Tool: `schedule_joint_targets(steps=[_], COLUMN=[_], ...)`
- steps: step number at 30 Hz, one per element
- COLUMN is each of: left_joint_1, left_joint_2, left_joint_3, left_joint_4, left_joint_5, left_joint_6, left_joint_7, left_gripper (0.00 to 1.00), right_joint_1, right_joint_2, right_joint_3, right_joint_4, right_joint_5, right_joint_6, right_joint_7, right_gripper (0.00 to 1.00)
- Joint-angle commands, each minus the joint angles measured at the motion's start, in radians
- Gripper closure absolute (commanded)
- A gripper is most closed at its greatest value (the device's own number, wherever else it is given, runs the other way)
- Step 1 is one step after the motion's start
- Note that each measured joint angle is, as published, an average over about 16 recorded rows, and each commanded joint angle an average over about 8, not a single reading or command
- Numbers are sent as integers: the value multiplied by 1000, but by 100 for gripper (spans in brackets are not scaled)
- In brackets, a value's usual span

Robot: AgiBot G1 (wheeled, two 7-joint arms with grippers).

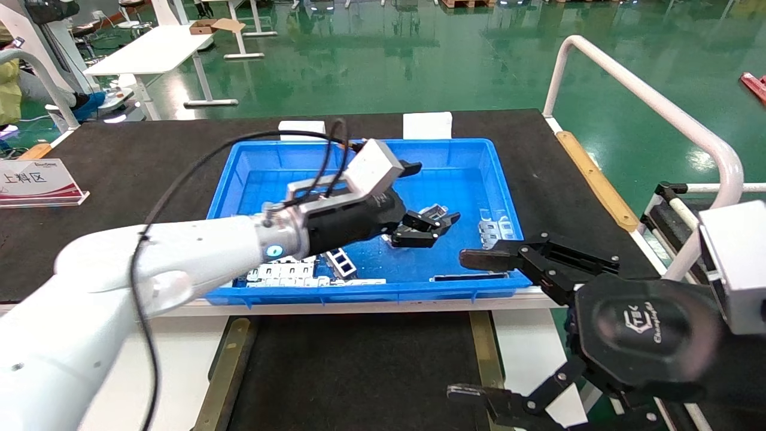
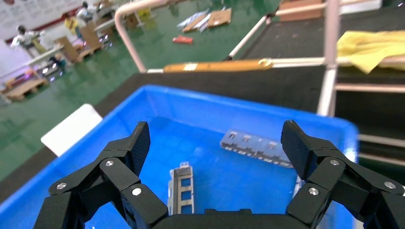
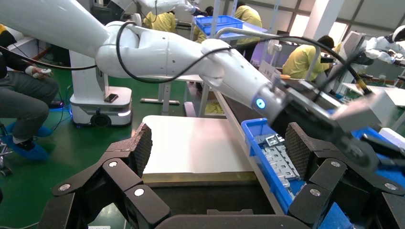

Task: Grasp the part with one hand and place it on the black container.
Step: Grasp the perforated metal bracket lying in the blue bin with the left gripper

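So far nothing lifted — left tool spread wide, empty, over the part in the blue bin; black container bare — right tool wide, idle.

Head view high, facing forward-down; wrist views close; blue bin shared

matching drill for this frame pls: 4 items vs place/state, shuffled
Items:
1. left end effector
2. right end effector
3. part
4. black container

States:
A. lying on the blue bin floor
B. open, over the bin interior
C. open, outside the bin near its front right corner
D. in front of the bin, nothing on it

Pairs: 1-B, 2-C, 3-A, 4-D
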Motion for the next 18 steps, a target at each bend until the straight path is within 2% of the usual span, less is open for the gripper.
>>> schedule_joint_targets(steps=[1,8,18], left_joint_1=[-18,-20,-15], left_joint_2=[32,56,59], left_joint_3=[3,74,226], left_joint_4=[63,139,141], left_joint_5=[10,-40,-155], left_joint_6=[-20,-106,-257], left_joint_7=[25,72,63], left_gripper=[0,0,0], right_joint_1=[0,0,0], right_joint_2=[0,0,0], right_joint_3=[0,0,0], right_joint_4=[0,0,0], right_joint_5=[0,0,0], right_joint_6=[0,0,0], right_joint_7=[0,0,0], right_gripper=[0,0,0])
